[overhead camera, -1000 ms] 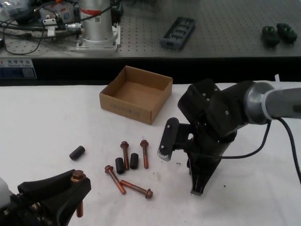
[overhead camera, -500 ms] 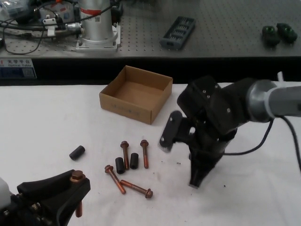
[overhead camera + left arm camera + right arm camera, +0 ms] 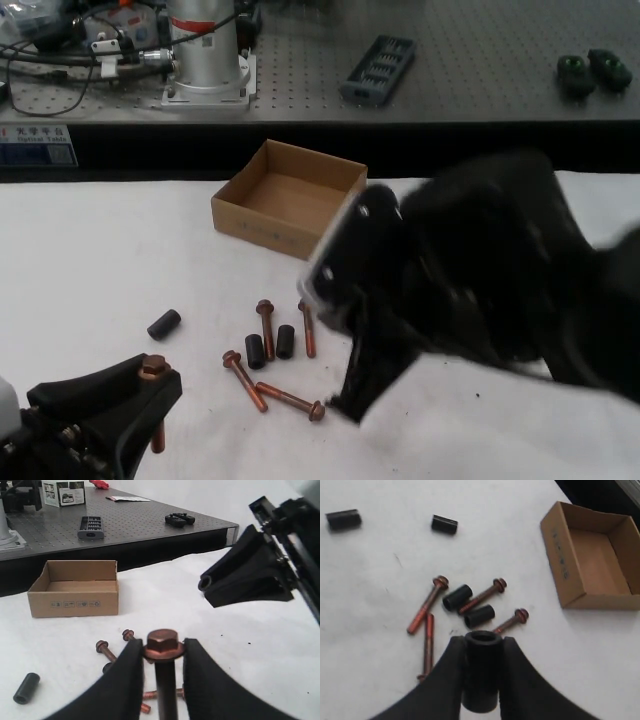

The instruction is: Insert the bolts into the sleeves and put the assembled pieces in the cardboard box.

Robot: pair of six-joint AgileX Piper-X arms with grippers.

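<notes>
Pinching bolt (image 3: 162, 643) upright, left hand (image 3: 163, 652) closed on it; right hand (image 3: 482, 647) clamps sleeve (image 3: 481, 677) near loose bolts (image 3: 426, 606).

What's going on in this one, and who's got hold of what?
Both arms are loaded for an assembly. The left gripper holds a copper-coloured bolt upright, head up, and the right gripper holds a black sleeve with its open end showing. The two pieces are apart, not yet joined. Four more bolts and four loose sleeves lie on the white cloth, and the cardboard box has nothing in it.
</notes>
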